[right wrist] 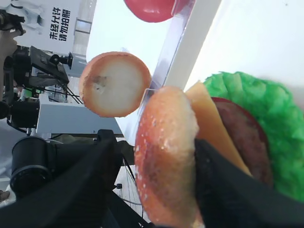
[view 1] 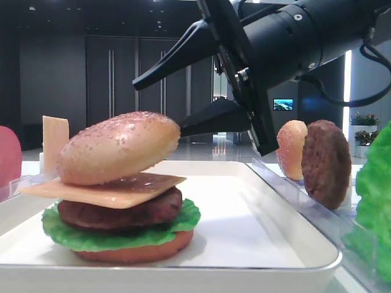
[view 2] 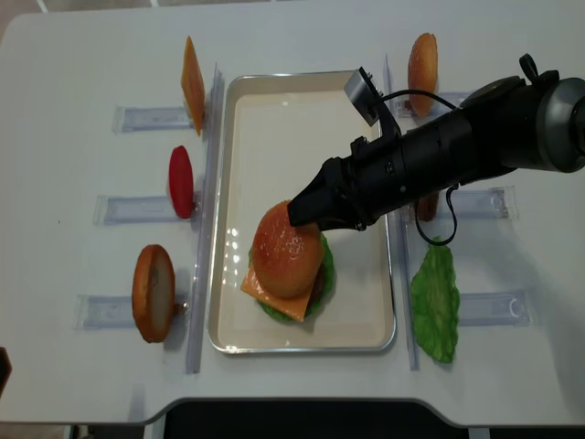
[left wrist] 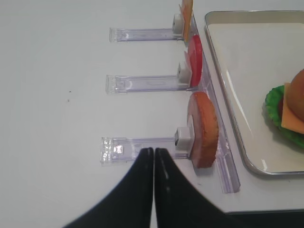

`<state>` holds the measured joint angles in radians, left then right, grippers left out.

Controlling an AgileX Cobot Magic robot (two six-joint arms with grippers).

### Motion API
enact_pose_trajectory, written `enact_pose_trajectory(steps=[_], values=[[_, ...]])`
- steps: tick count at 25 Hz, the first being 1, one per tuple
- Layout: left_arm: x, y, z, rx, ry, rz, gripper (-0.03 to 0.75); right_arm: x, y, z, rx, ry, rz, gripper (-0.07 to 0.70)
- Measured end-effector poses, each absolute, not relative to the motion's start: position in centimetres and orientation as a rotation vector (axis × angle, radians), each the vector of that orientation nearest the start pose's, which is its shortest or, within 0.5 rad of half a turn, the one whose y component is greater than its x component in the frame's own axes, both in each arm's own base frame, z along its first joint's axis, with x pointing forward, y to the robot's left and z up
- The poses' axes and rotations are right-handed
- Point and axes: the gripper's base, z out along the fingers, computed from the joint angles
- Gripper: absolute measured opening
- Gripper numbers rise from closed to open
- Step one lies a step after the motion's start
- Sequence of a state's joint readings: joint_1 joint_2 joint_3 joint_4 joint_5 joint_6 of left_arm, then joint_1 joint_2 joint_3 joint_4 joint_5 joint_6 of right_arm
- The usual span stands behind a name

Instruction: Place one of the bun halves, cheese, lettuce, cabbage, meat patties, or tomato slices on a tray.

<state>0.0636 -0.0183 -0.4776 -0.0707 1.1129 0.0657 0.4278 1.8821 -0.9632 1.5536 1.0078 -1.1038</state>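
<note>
The top bun sits tilted on the stack at the lower left of the side view, its right edge lifted because the right pincer's lower finger still props it up. Under the cheese come a patty, lettuce and a reddish bottom bun, all on the white tray, so the burger looks complete bar the bun settling.

The right pincer reaches in from the upper right with its jaws spread wide, one finger above the bun's edge and one level with it. In the side view only the lower finger touches the crust, so it reads as a release, not a grip. The right wrist view shows the bun between the two dark fingers.

The left pincer hangs at the bottom of its own view with the fingers pressed together, holding nothing, parked over the counter clear of the work.

Spare pieces stand on edge in clear racks either side of the tray, probably so a pincer can take them by the rim: a tomato slice, a cheese slice, a spare bun, and a loose lettuce leaf.
</note>
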Motion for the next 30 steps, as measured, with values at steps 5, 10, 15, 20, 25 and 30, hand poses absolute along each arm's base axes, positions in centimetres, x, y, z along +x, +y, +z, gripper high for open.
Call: enact_pose_trajectory(steps=[5,10,15,20,25,30], values=[[-0.7,-0.6,26.7,0.008,2.098,-0.008,-0.007,27.7,21.0,17.1,-0.499,2.478,1.564,0.407],[-0.7,-0.6,26.7,0.008,2.098,-0.008,-0.007,27.8,20.5,17.5,-0.501,2.515,1.439,0.425],[-0.7,-0.6,26.7,0.008,2.098,-0.009,-0.007,27.6,19.9,19.2,-0.519,2.507,1.333,0.427],[-0.7,-0.6,26.7,0.008,2.098,-0.01,-0.007,27.3,19.2,20.8,-0.513,2.517,1.223,0.427],[-0.7,-0.6,26.7,0.008,2.098,-0.01,-0.007,26.9,18.4,22.6,-0.514,2.516,1.096,0.427],[-0.7,-0.6,26.7,0.008,2.098,-0.01,-0.007,26.8,17.8,24.5,-0.523,2.543,0.99,0.427]])
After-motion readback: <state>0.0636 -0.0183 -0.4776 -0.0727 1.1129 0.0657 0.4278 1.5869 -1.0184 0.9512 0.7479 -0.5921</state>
